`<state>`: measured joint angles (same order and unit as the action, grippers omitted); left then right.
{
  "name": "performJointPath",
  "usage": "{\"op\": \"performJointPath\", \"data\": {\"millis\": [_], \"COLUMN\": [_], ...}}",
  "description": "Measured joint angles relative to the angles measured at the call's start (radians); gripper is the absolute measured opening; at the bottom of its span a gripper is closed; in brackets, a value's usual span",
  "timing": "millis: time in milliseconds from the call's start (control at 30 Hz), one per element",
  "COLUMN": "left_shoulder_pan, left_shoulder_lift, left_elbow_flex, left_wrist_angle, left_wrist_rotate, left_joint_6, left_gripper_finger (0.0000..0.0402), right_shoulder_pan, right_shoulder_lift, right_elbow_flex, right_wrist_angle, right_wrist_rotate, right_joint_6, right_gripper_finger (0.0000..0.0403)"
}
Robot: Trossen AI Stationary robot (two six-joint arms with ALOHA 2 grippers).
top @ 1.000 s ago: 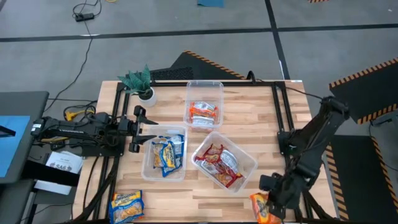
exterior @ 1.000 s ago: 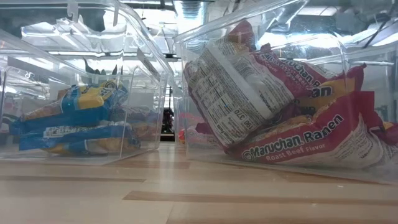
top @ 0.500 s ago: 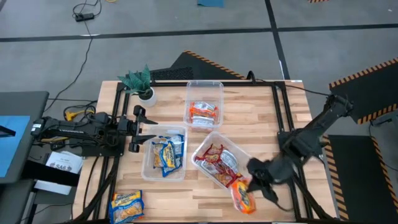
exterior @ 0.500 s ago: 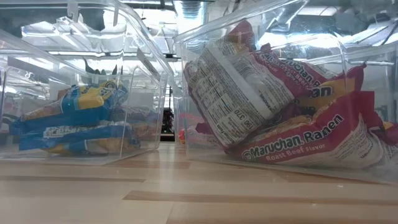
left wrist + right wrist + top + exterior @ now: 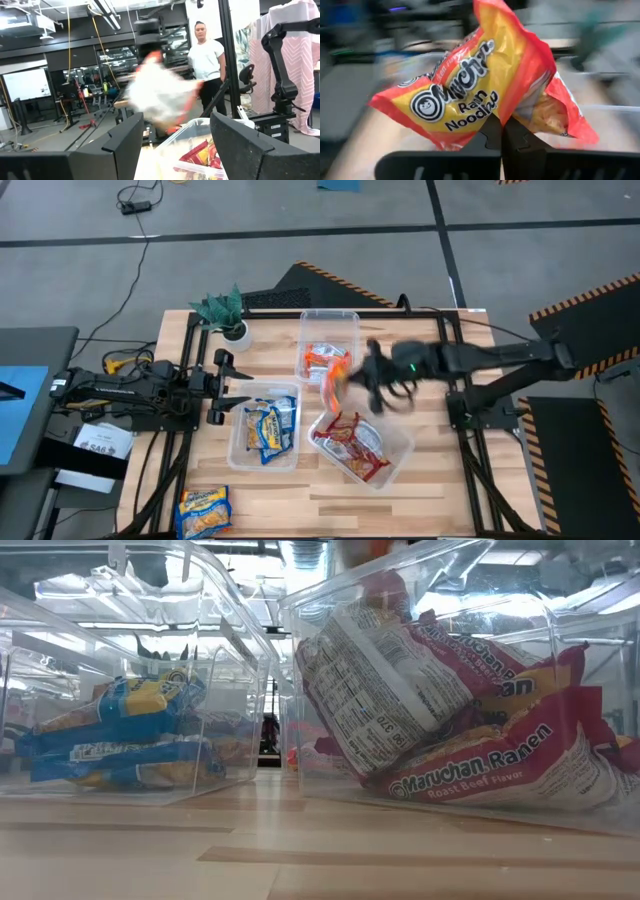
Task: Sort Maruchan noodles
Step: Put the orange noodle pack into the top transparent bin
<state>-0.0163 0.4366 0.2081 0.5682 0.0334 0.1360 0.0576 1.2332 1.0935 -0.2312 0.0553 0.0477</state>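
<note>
Three clear bins hold Maruchan noodles: orange packets in the far bin, blue ones in the near left bin, red ones in the near right bin. One blue-yellow packet lies flat at the table's near left corner. My right gripper reaches in from the right, shut on an orange packet, which hangs in the air between the far bin and the red bin. My left gripper waits open at the table's left edge, next to the blue bin. My right gripper pinches the orange packet between its two shut fingers, at an edge of the wrapper about midway along it. The fingers come nearly level from the table's right side. The packet is lifted clear and sticks out past the fingertips.
A small green potted plant stands at the far left of the table. Black frame rails run along the table's left and right sides. A person stands in the room beyond the table. Bare wood lies at the near middle.
My right gripper has swung from the table's near right corner toward the far edge and the left, rising and rolling its wrist, still shut. The orange packet went with it, past the red bin, and now hangs beside the far bin.
</note>
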Motion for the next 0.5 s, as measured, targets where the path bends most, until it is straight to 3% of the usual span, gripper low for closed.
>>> {"op": "performJointPath", "data": {"millis": [233, 500], "left_shoulder_pan": [0.000, -0.001], "left_shoulder_lift": [0.000, -0.001], "left_elbow_flex": [0.000, 0.000], "left_wrist_angle": [-0.001, -0.012], "left_wrist_rotate": [0.002, 0.008], "left_joint_6": [-0.007, -0.035], "left_gripper_finger": [0.0219, 0.0219], "right_shoulder_pan": [-0.238, -0.283], "right_shoulder_lift": [0.135, 0.261], "right_elbow_flex": [-0.001, -0.002], "right_wrist_angle": [0.105, 0.119], "right_wrist_rotate": [0.062, 0.063], "right_joint_6": [-0.017, -0.019], "right_gripper_finger": [0.0010, 0.0013]}}
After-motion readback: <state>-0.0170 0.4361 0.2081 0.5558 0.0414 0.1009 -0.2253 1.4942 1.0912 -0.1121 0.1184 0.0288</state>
